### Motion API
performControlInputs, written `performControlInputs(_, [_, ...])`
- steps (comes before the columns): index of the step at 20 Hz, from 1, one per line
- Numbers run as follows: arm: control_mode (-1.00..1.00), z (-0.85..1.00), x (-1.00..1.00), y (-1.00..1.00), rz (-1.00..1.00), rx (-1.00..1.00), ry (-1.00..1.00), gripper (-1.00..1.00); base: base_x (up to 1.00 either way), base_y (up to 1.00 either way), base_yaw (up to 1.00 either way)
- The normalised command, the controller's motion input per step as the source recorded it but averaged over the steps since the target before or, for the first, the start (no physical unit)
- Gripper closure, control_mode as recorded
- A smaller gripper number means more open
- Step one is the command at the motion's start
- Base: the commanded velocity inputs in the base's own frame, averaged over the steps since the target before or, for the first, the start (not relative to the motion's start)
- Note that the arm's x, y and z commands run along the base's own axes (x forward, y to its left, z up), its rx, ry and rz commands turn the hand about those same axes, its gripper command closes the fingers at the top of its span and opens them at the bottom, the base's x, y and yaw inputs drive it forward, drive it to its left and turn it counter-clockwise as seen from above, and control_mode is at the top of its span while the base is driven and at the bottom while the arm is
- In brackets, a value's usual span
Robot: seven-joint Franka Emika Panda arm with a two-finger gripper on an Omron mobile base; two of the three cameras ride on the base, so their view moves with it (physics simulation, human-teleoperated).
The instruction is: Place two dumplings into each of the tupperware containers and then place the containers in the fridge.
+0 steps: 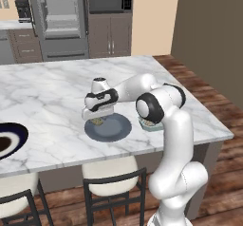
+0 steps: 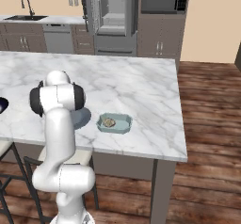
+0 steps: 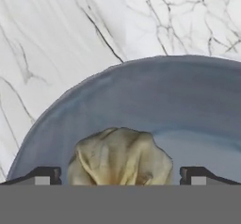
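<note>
Hand view showing gripper (image 3: 120, 175) spread wide, fingertips (image 3: 44, 175) flanking dumpling (image 3: 120, 156) lying on grey-blue plate (image 3: 188, 96), nothing gripped. Left base view, left to right: navy-rimmed plate (image 1: 19, 137) sitting at tabletop (image 1: 47, 97) edge; gripper (image 1: 98, 118) hovering low over grey-blue plate (image 1: 116, 129); teal container (image 1: 151, 125) sitting just right of plate. Right base view: second dumpling (image 2: 109, 122) lying inside teal container (image 2: 123, 122). Fridge (image 2: 110, 11) standing open at back.

Marble island (image 1: 47, 92) w/ grey-blue plate (image 1: 116, 130), teal container (image 2: 114, 123), navy-rimmed plate (image 1: 12, 142).
</note>
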Motion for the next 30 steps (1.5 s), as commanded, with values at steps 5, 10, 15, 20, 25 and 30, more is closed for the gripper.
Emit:
performControlInputs(5, [-1.0,-0.09,0.0,0.03,0.0,0.0,0.0,1.0,0.0,0.0,0.0])
performControlInputs(10, [-1.0,0.04,0.0,0.0,0.0,0.0,0.0,1.0,0.0,0.0,0.0])
performControlInputs(15, [-1.0,0.64,-0.28,-0.09,-0.03,0.0,0.0,1.0,0.0,0.0,0.0])
performControlInputs(20, [-1.0,0.56,-0.34,-0.57,-0.09,0.0,0.0,1.0,0.0,0.0,0.0])
performControlInputs(25, [-1.0,0.29,-0.1,-0.81,-0.17,0.0,0.02,1.0,0.0,0.0,0.0])
performControlInputs(30, [-1.0,0.11,-0.02,-0.98,-0.19,0.0,0.04,1.0,0.0,0.0,0.0])
